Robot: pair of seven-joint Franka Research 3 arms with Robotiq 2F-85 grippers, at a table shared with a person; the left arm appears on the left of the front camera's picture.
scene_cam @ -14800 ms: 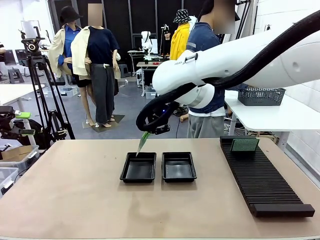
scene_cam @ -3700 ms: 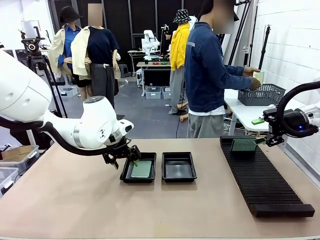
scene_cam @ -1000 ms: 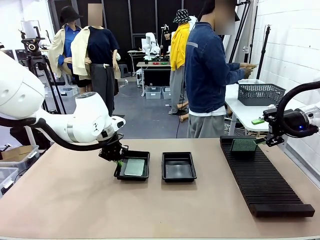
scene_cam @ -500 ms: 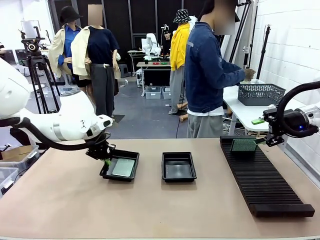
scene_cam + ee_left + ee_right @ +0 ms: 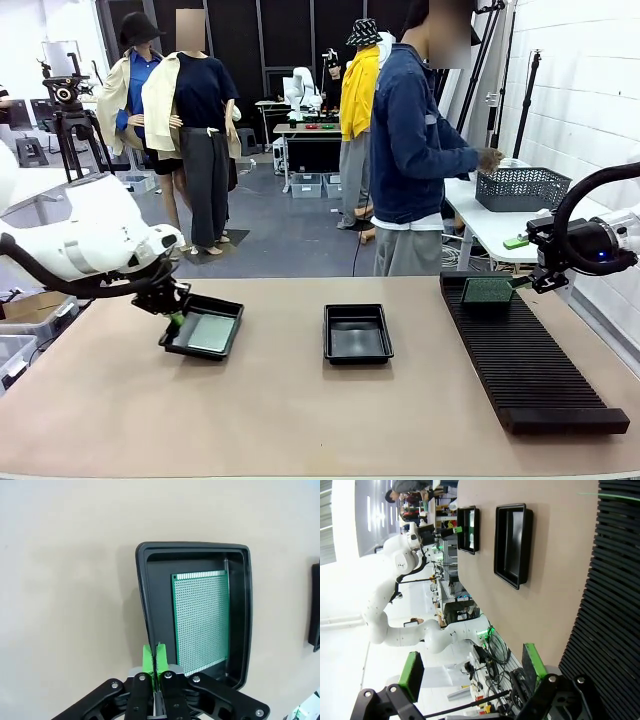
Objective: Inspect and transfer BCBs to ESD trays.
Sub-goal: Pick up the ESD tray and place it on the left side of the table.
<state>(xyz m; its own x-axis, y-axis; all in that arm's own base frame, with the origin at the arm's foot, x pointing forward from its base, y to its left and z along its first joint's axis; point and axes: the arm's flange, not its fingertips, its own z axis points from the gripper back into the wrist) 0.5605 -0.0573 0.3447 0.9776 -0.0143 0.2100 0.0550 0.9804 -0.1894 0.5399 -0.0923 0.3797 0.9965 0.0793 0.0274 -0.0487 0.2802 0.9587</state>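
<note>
On the table's left, my left gripper (image 5: 176, 320) is shut on the left rim of a black ESD tray (image 5: 236, 322). A green BCB (image 5: 212, 332) lies flat on that tray's floor. The left wrist view shows my left gripper (image 5: 154, 652) pinching the tray's rim (image 5: 192, 545) beside the perforated BCB (image 5: 201, 620). A second ESD tray (image 5: 357, 340) sits bare at the table's middle. Another BCB (image 5: 487, 290) stands upright at the far end of the slotted rack. My right gripper (image 5: 525, 283) hovers open just to its right, green fingers (image 5: 411, 672) wide apart.
The long black ribbed rack (image 5: 525, 365) runs along the table's right side. A person in a blue jacket stands behind the far edge, reaching to a mesh basket (image 5: 523, 188) on a side table. Bare tabletop lies between the trays and in front.
My left gripper has dragged the tray with its BCB leftward across the table, away from the second tray. The right arm has moved rightward and opened its gripper.
</note>
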